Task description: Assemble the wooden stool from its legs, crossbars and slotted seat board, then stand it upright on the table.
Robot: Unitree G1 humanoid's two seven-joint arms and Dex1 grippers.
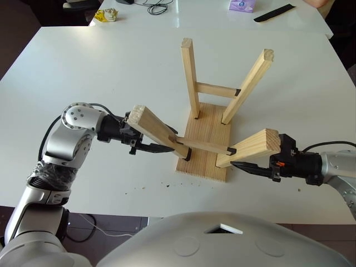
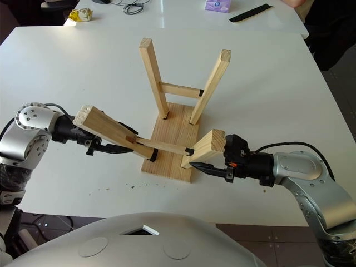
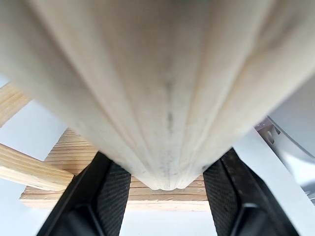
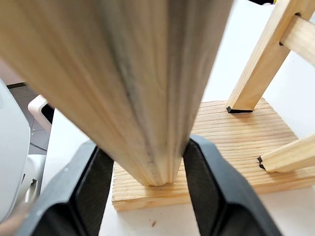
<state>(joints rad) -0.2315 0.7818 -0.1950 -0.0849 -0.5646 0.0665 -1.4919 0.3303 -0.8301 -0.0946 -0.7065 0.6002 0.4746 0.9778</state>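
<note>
Stool (image 1: 207,128) upside-down on table (image 1: 83,67); left gripper (image 1: 169,143) pinching near-left leg (image 1: 154,128), right gripper (image 1: 236,159) pinching near-right leg (image 1: 254,146).

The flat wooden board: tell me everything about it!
The seat board is pale wood, rectangular, finely grooved lengthwise, lying flat on the white table. Two standing legs rise from its far end; two leaning legs splay from its near end, held by the left gripper and right gripper.
</note>
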